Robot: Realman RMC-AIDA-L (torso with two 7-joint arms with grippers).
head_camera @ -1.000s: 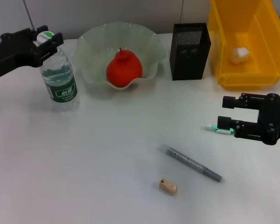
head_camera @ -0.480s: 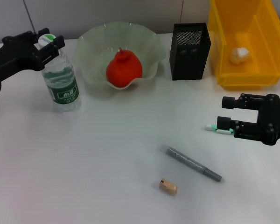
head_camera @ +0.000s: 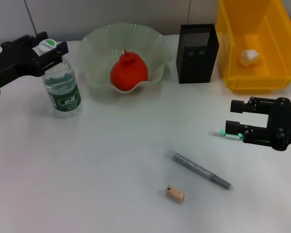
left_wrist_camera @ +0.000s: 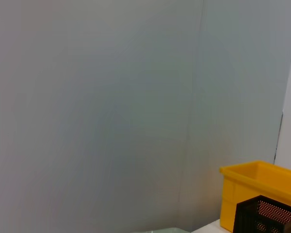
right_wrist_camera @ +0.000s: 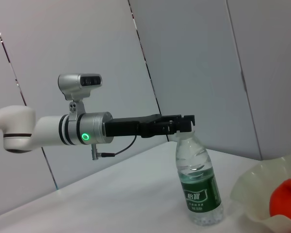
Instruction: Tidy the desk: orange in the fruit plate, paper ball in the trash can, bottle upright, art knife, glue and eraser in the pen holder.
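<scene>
While the bottle [head_camera: 62, 80] is standing upright on the desk [head_camera: 111, 155] beside the fruit plate [head_camera: 94, 48], the left gripper [head_camera: 51, 47] is sitting at its cap, fingers apparently parted (hard to confirm); it should be backing off level, without nudging the neck; the right gripper [head_camera: 242, 121] is hovering wide beside the glue [head_camera: 226, 134].

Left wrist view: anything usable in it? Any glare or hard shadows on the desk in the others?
Left wrist view: mostly blank wall, trash can and pen holder at one edge. Head view: even light, soft shadows, no glare on the desk. Right wrist view: left gripper at the bottle cap, plain against the wall.
</scene>
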